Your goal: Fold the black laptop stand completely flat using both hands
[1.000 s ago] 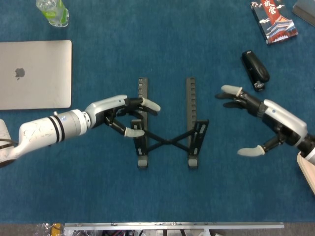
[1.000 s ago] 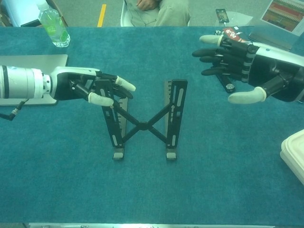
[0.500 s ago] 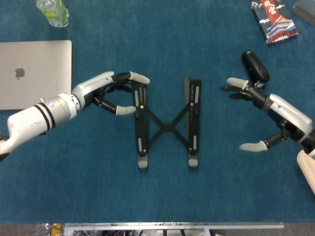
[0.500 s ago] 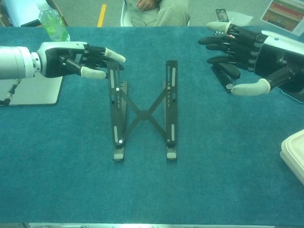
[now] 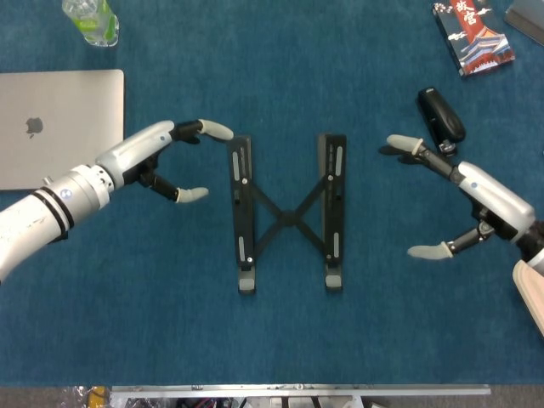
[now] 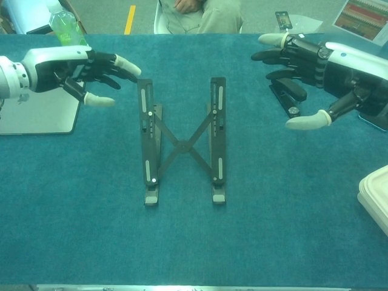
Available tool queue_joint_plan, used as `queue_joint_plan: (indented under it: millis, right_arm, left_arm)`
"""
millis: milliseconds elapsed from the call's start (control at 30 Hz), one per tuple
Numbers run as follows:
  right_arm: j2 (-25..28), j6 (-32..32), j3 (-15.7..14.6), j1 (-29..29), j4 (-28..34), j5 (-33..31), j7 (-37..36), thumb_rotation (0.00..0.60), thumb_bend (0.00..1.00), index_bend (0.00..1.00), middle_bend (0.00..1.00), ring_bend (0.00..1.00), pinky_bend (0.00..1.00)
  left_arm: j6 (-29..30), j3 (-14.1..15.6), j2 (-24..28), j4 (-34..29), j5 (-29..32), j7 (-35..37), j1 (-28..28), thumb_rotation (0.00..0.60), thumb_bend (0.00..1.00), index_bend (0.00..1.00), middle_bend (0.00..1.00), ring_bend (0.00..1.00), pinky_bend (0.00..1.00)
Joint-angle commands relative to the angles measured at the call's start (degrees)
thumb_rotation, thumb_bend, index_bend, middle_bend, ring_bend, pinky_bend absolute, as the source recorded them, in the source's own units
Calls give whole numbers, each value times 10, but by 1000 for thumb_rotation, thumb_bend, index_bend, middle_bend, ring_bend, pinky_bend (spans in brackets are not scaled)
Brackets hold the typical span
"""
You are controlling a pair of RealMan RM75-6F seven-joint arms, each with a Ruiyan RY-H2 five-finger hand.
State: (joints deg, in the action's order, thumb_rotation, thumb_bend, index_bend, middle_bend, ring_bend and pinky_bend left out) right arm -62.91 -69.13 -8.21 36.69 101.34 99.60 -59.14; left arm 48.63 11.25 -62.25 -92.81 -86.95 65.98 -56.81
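The black laptop stand (image 5: 287,212) (image 6: 182,140) lies low on the blue cloth at the table's middle, two parallel rails joined by crossed links. My left hand (image 5: 161,157) (image 6: 82,70) hovers just left of the left rail's far end, fingers spread, holding nothing and not touching the stand. Well to the right of the stand, my right hand (image 5: 459,200) (image 6: 315,66) is also spread wide and empty.
A silver laptop (image 5: 59,127) lies at the left, a green-labelled bottle (image 5: 90,20) behind it. A black stapler (image 5: 440,119) sits just beyond my right hand, a printed box (image 5: 473,36) at the far right. A pale container's corner (image 6: 377,197) shows at the right edge.
The stand has folded lower, but both its arms are still propped up off the base. My left hand let go of it and drew back to the left. My right hand shifted only slightly.
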Motion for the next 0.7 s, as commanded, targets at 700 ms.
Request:
queue_joint_plan:
  millis: [700]
  right_arm:
    - [-19,19,32,-19,-17,-9,238,600,70,0,122,1,104]
  left_arm:
    - [71,-59,-4,17,0,-327,97,600,260,166,139,33,124]
